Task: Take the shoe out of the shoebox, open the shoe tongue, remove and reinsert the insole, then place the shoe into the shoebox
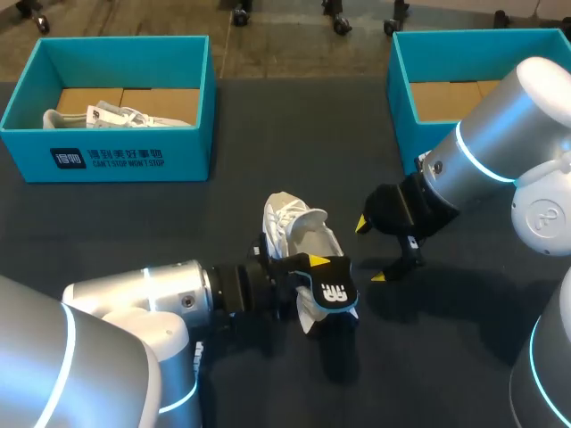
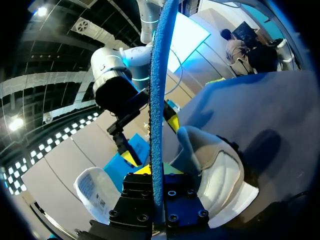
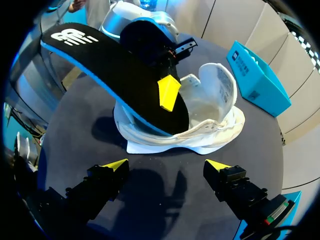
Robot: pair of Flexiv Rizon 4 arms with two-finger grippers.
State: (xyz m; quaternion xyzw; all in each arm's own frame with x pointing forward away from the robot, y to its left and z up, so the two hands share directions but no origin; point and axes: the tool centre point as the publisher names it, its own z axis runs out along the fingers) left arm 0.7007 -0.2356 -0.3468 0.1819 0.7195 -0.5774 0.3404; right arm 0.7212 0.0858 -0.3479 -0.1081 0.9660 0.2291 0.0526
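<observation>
**Insole Handling: Gripper and Shoe Alignment**

1. Left gripper: closed on the insole. In the left wrist view the insole stands edge-on between my fingers, clamped from both sides. In the head view this gripper sits at lower centre, entering from the lower left.

2. Insole: black top face, blue edge, white logo at the lifted end. The logo end is raised clear, toward the lower centre of the head view. The opposite end slopes down into the shoe. Judgement: the insole step is in hand, but these views do not show whether it is the removal or the reinsertion.

3. Shoe: white, resting on the dark worktop at centre frame, directly ahead of the left gripper. Its long axis runs roughly up and down the head view, tilted slightly. A pale flap stands up at its upper end, and the mouth is open wide.

4. Right gripper: open and holding nothing. It is just right of the shoe and apart from it. In the right wrist view the shoe lies broadside ahead of its spread fingers. Judgement: this arm is well placed to steady the shoe.

5. Upper-left shoebox: teal, containing a second shoe.

6. Upper-right shoebox: teal, partly hidden by my right arm.
</observation>
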